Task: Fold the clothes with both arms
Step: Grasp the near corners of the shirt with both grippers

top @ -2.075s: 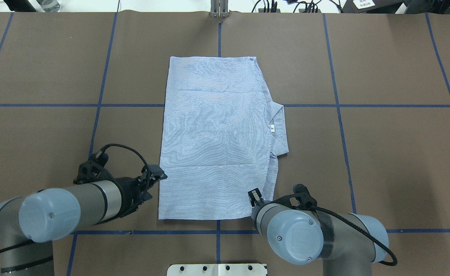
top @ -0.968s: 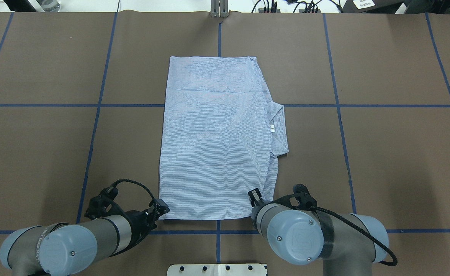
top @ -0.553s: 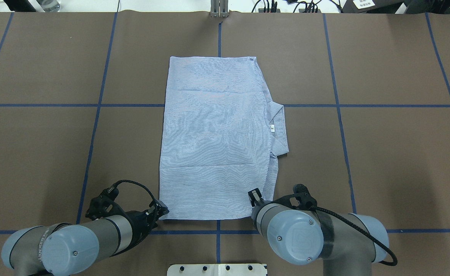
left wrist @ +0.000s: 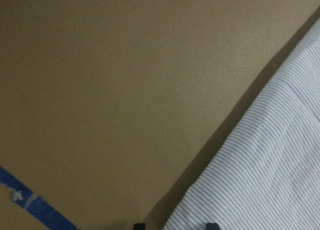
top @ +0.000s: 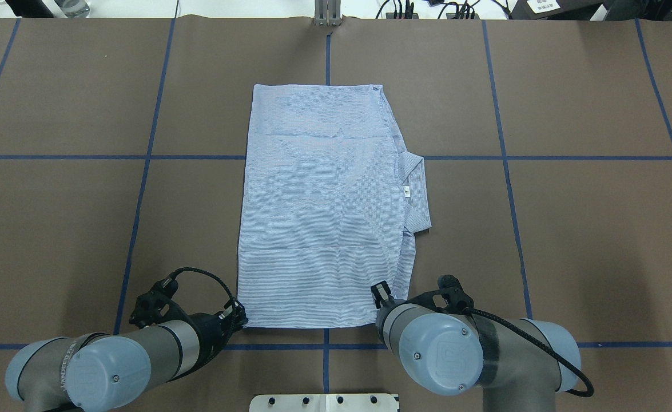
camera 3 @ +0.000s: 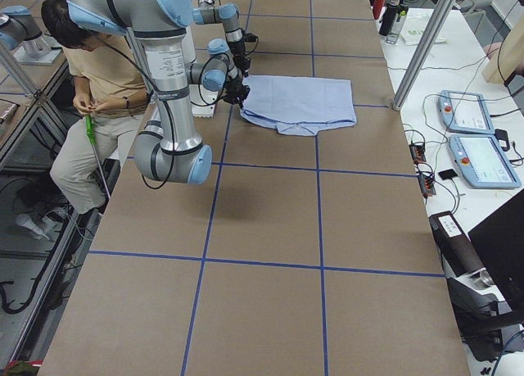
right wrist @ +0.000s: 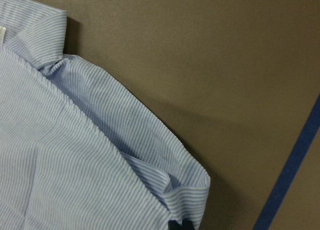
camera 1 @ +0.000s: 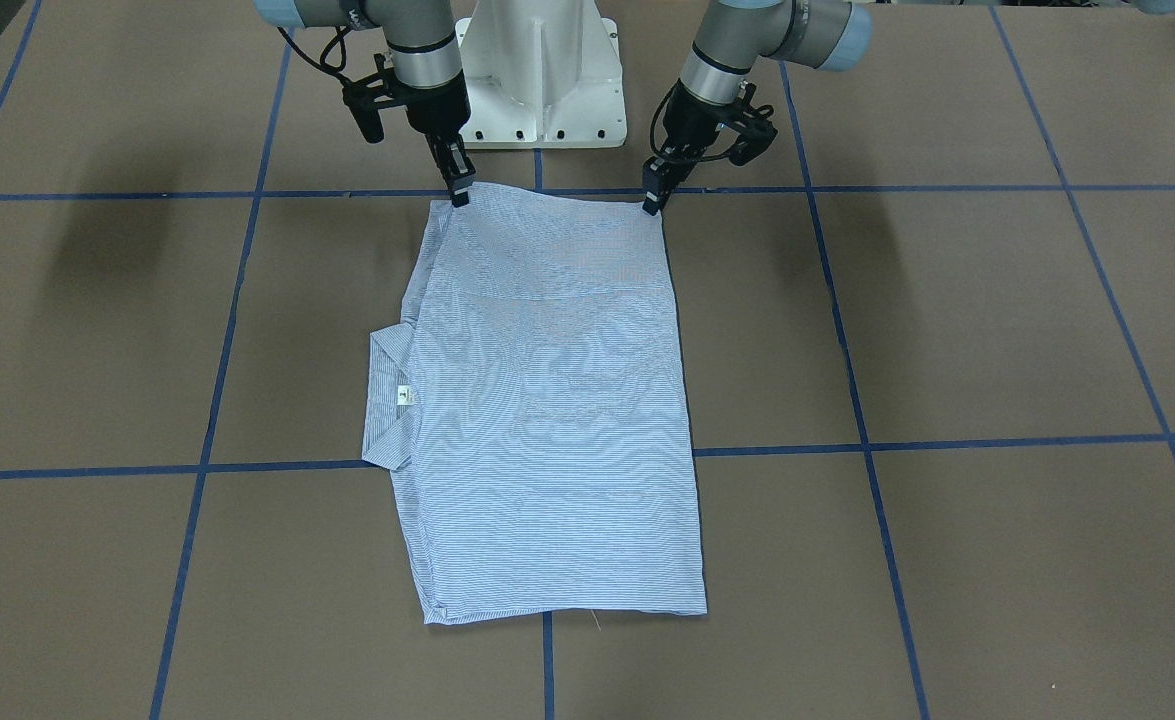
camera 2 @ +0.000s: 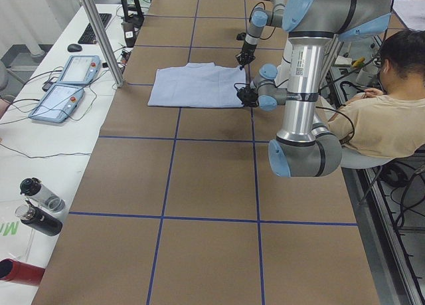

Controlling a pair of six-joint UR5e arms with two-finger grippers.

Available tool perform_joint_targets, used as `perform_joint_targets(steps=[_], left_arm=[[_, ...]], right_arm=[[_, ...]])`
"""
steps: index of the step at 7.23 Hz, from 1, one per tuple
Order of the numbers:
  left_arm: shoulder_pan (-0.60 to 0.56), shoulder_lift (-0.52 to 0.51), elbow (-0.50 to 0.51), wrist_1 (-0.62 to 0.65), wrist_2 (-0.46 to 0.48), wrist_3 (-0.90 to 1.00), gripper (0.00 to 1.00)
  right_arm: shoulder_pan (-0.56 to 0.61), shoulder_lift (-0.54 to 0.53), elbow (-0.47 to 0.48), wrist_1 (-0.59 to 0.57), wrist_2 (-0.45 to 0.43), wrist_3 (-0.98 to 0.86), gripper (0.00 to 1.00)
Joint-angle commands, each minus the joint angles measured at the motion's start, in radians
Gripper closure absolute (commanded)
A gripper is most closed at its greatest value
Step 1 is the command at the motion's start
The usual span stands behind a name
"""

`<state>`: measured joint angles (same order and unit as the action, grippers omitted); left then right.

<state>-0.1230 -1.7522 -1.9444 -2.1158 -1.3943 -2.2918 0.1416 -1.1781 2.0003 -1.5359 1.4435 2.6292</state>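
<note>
One brown table [top: 599, 229] bears the light blue striped shirt [top: 318, 217], folded flat at its centre. It is soft, light and limp, so it is best pinched at the two corners nearest the robot. The right gripper [camera 1: 460, 193] looks clamped on one corner, and the left gripper [camera 1: 653, 200] straddles the other, fingers parted.

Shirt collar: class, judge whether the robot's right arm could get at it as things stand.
Probably yes. The collar juts out on the side of the right gripper, with nothing over it. That gripper seems shut on the near corner of the shirt, so it must release first.
</note>
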Motion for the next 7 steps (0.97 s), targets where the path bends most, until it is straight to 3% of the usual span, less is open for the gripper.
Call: perform_joint_targets(steps=[1,3,4,6,7], left_arm=[[-0.001,-0.001,-0.004,0.0,0.003,-0.001,1.0],[-0.01,0.003,-0.074,0.0,0.001,0.0,1.0],[-0.013,0.017,-0.156,0.002,-0.005,0.0,1.0],[-0.017,0.031,-0.304,0.057,-0.026,0.014,1.0],[-0.077,0.011,-0.336,0.135,-0.116,0.018,1.0]], right_arm=[[-0.002,-0.003,0.0,-0.001,0.0,0.0,1.0],[-0.005,-0.003,0.002,-0.001,-0.008,0.003,1.0],[0.0,-0.008,0.046,-0.001,-0.008,0.003,1.0],[0.038,-0.023,0.226,-0.132,0.0,0.003,1.0],[0.068,-0.005,0.27,-0.189,0.002,0.0,1.0]])
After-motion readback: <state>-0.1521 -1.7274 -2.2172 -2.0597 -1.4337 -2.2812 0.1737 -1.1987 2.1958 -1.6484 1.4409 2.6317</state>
